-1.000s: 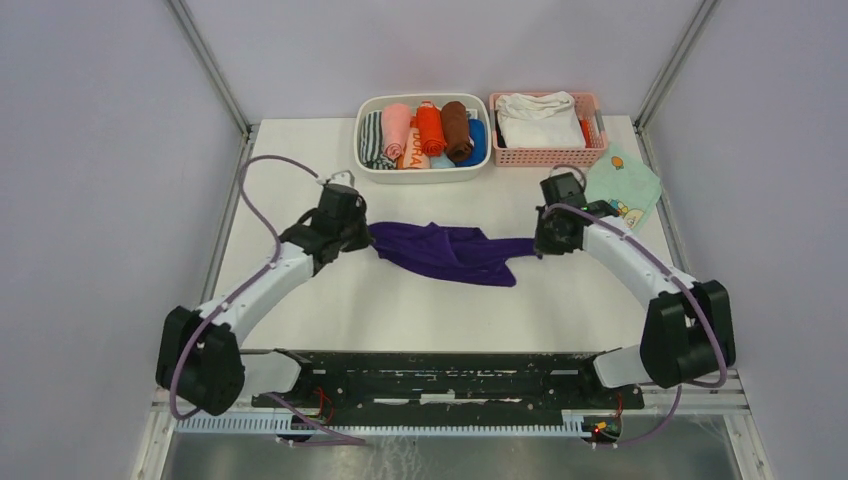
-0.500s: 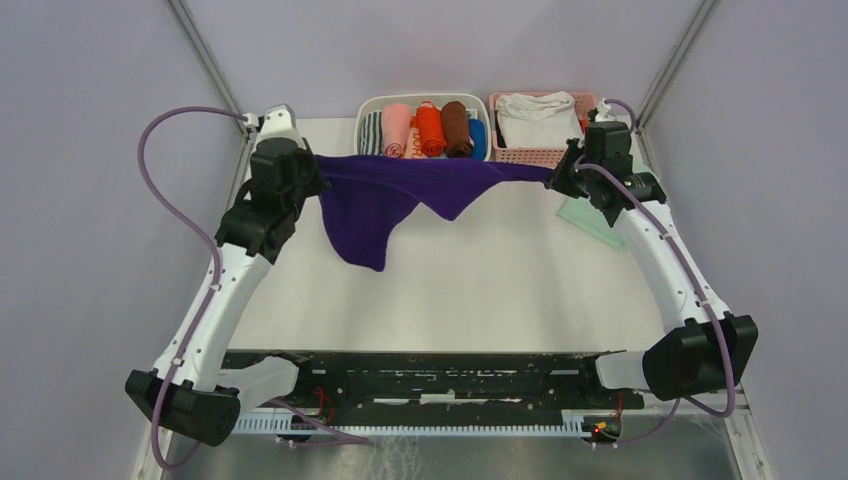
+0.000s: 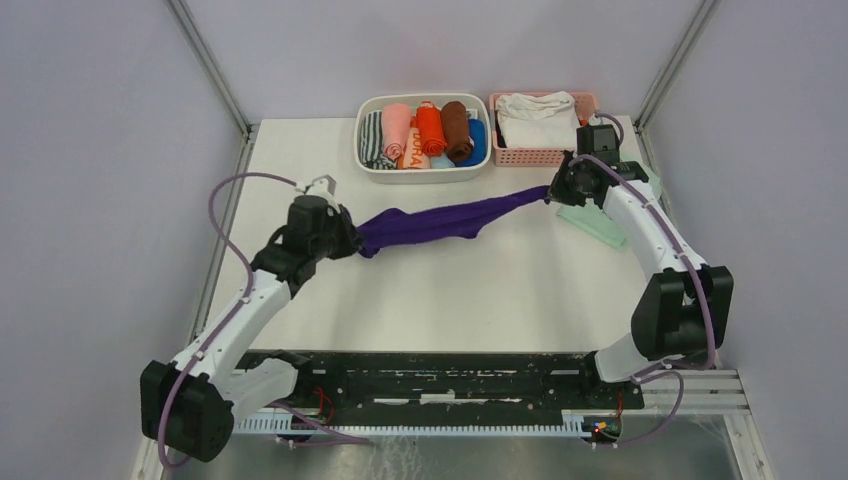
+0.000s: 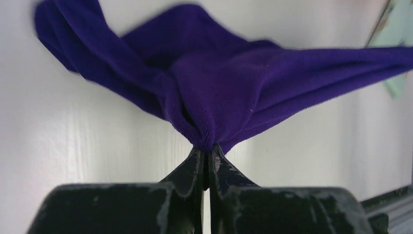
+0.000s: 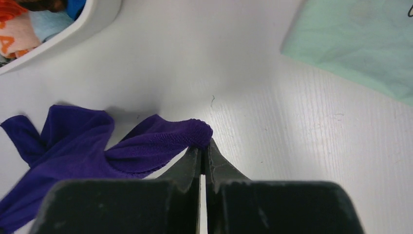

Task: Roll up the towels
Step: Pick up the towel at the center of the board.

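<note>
White tub (image 3: pixel 423 175) at upper centre holds cloth rolls packed side by side: striped, the salmon-pink towel (image 3: pixel 397 128), orange, brown, blue. To its right, the pink basket (image 3: pixel 545 156) carries a folded white cloth (image 3: pixel 538 118). One roll has orange lettering, too small for me to read. My left gripper (image 4: pixel 206 155) is pinched tight on one end of the purple towel (image 3: pixel 440 222). My right gripper (image 5: pixel 203 148) is clamped on the other end. The towel is stretched across mid-frame, its right end near the mint-green cloth (image 3: pixel 592 222).
</note>
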{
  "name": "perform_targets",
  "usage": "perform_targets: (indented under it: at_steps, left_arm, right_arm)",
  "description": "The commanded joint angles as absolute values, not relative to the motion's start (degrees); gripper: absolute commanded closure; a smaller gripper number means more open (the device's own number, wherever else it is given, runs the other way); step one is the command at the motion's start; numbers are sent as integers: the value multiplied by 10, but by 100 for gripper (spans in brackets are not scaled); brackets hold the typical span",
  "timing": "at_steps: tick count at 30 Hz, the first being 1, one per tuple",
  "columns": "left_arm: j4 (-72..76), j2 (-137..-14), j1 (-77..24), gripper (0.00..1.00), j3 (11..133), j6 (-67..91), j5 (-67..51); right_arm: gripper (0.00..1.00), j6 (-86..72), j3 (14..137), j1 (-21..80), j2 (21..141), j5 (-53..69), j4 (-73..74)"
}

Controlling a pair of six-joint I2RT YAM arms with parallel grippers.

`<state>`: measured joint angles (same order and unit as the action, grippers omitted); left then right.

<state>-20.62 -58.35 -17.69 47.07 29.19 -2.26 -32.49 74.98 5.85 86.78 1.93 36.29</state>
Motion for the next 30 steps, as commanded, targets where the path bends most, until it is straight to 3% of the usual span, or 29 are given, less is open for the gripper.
perform_targets:
  at_steps: [1, 10, 12, 15, 18, 25, 30]
  left_arm:
    - [-169, -581, -244, 89, 442, 361, -37]
    - [-123, -742, -261, 76, 549, 350, -64]
    - [-125, -781, -271, 66, 587, 338, -75]
    - [-130, -816, -278, 45, 620, 330, -76]
    - [-158, -821, -271, 33, 645, 314, -40]
    - [-214, -788, -171, 24, 622, 288, -8]
    - [-237, -804, -100, 23, 602, 280, -7]
  right_arm:
    - [94, -313, 772, 53, 872, 1, 363]
    - [91, -333, 836, 53, 979, -36, 330]
    - [90, -332, 878, 53, 1014, -51, 340]
    - [77, -329, 927, 53, 1063, -51, 335]
    - [69, -308, 979, 53, 1099, -42, 370]
    - [50, -274, 895, 57, 1051, 2, 365]
    - [45, -264, 812, 70, 996, 26, 352]
